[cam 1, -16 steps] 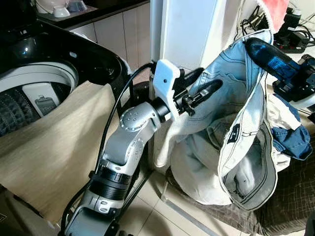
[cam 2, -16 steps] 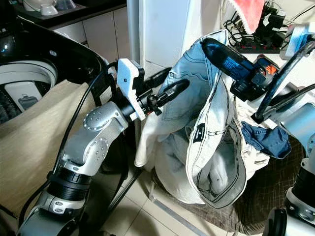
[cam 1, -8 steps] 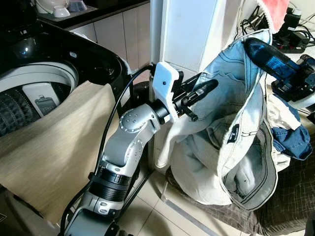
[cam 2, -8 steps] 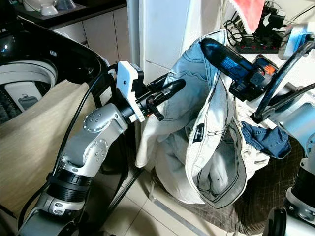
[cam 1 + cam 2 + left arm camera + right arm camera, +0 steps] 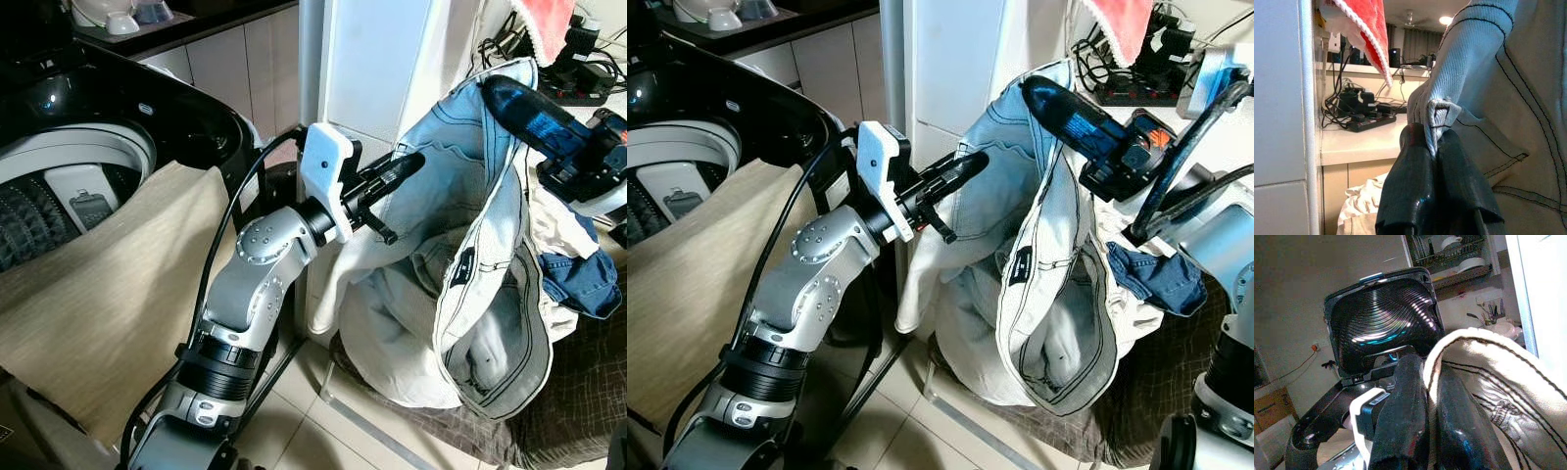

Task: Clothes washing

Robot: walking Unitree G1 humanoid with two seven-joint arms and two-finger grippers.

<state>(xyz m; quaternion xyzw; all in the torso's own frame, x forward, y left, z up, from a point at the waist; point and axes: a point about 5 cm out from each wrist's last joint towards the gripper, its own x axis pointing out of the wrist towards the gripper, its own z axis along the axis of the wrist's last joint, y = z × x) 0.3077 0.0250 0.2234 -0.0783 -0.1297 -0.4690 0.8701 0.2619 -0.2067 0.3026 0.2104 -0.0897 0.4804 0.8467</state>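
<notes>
Beside the washer point(image 5: 59, 186), both grippers' fingers point(image 5: 1422, 161) pinch the jeans point(image 5: 470, 274).

G1 body: silver arms, black fingers

Left arm point(image 5: 257, 284): silver metal segments, round elbow joint dotted with small screws, black ribbed collar below, black cable looping alongside, white boxy wrist block point(image 5: 326, 178), long glossy black left gripper point(image 5: 400, 168). Right gripper point(image 5: 514, 103): glossy black fingers with blue sheen, black wrist housing with orange-red mark.

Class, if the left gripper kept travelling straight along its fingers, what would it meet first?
Probably the jeans' denim right ahead of its fingertips. The left gripper is shut on the jeans; depth is uncertain.
</notes>
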